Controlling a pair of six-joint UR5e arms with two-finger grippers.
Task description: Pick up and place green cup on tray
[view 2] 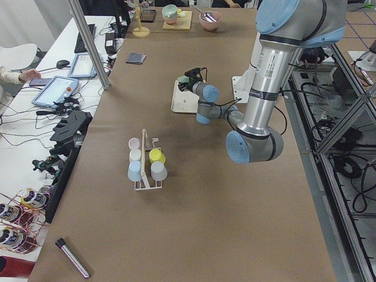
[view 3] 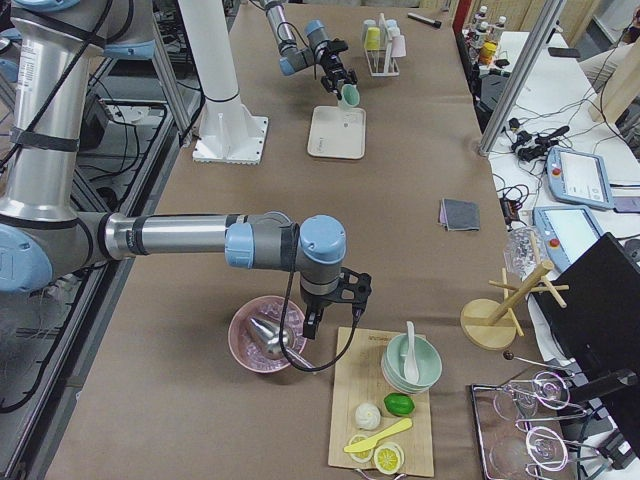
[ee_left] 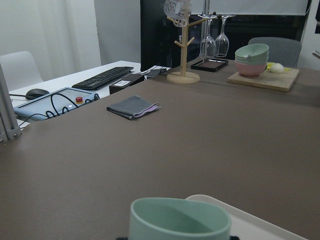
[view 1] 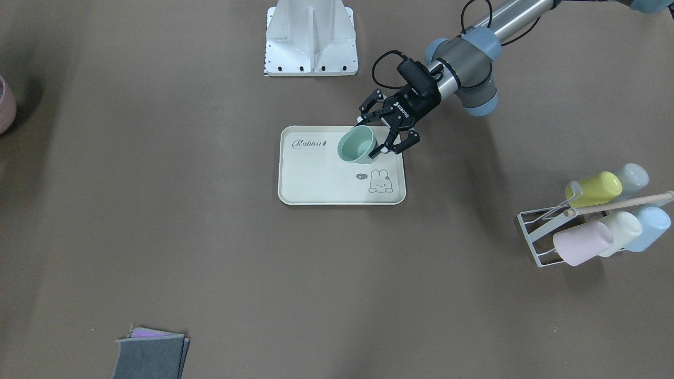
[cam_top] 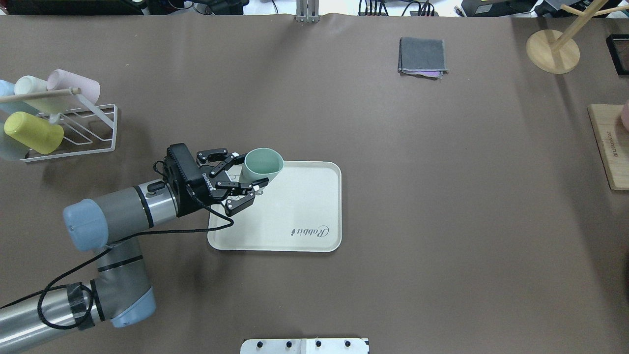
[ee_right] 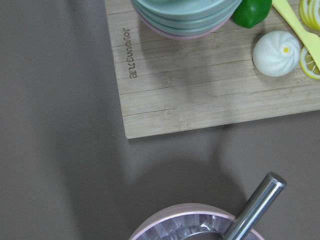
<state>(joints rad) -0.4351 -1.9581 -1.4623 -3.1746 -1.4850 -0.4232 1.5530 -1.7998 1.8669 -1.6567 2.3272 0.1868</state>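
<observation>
Where the desk [view 3: 420, 300] ends on the robot's right, hangs the right pincer [view 3: 325, 318] over a pink bowl [view 3: 240, 325] holding a metal spoon [view 3: 268, 335]; it is spread. Farther along, passes a folded grey cloth [view 3: 460, 213]. Beyond that, clamps the tilted green cup [cam_top: 263, 164] between the fingers of the left pincer [cam_top: 250, 170], over the left half of the tray [cam_top: 300, 216]. Farthest, shows a white rack [cam_top: 105, 127] of cups.
</observation>
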